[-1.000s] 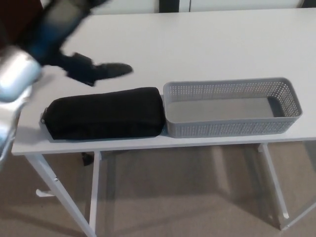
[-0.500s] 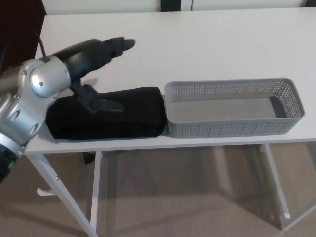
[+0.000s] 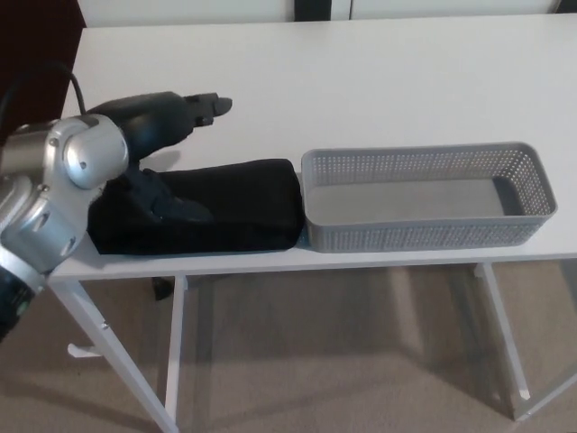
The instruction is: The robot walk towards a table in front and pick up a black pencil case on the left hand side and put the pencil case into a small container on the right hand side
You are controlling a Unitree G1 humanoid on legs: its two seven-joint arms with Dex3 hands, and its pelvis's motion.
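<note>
Spanning the pencil case (image 3: 239, 206) at the table (image 3: 406, 256) edge: spread left hand (image 3: 164, 144)

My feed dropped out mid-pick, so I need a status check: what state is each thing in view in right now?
left hand: open, fingers spread over the pencil case's left part, not closed on it.
pencil case: lying flat on the table, right end against the container, not lifted.
container: upright, empty.
right hand: not in view.

One pencil case (image 3: 245, 204), one container (image 3: 415, 236)
</note>
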